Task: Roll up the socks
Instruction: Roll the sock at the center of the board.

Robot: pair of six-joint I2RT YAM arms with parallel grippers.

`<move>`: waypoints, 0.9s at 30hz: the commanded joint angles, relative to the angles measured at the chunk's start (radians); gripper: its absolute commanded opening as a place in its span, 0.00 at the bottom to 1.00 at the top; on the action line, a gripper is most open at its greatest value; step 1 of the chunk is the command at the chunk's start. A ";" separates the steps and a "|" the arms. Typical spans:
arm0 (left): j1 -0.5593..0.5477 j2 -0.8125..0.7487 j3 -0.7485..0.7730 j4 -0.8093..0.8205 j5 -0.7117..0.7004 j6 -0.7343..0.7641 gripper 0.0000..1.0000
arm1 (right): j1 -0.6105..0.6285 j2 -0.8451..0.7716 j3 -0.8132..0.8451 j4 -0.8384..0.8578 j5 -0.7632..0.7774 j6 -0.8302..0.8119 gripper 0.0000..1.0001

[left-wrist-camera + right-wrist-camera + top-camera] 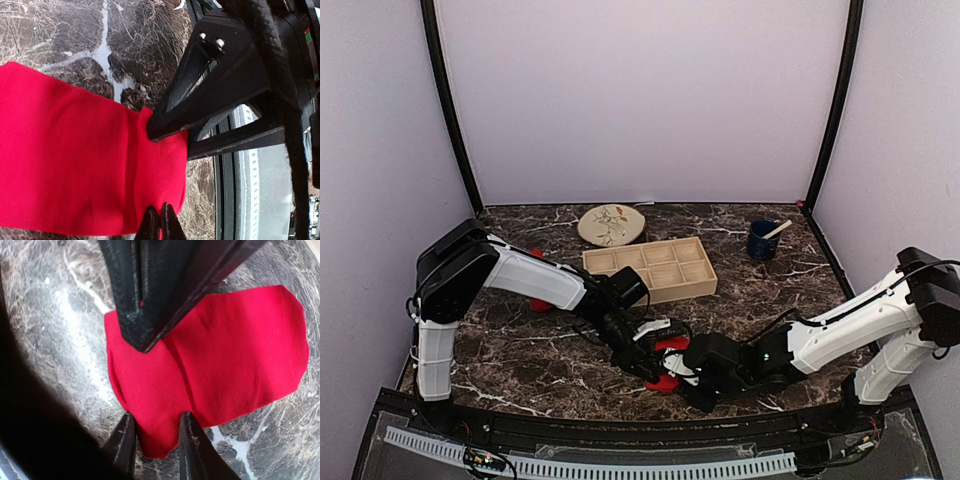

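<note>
1. Action is all on one red sock (235, 355), flat on the marbled table (520, 370), on the near side of the wooden tray (665, 291) and well apart from it.
2. The left gripper (142, 342) has its jaws shut tight, tip planted on the fabric just in from the rounded end. A fleck of red shows between the fingers, but I can't tell if it really has a pinch.
3. The right gripper (157, 440) is partly open, fingers astride that same end, gripping nothing.
4. This looks like the start of the roll. Done well, the right closes on the very edge, takes both layers, lifts low and turns it over tightly while the left pins the cloth.
5. The knit is thin, limp and creased, and likely to slide on the polished stone.
6. What looks like the second sock (541, 304) peeks out left of the tray, mostly hidden by the arm.
</note>
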 commanded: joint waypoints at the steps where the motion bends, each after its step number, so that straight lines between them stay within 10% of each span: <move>1: 0.004 0.012 0.013 -0.048 -0.001 0.019 0.00 | 0.008 0.022 0.010 0.027 0.001 -0.006 0.23; 27: 0.051 -0.076 -0.087 0.128 -0.098 -0.158 0.27 | 0.005 0.037 0.011 0.002 -0.028 0.009 0.02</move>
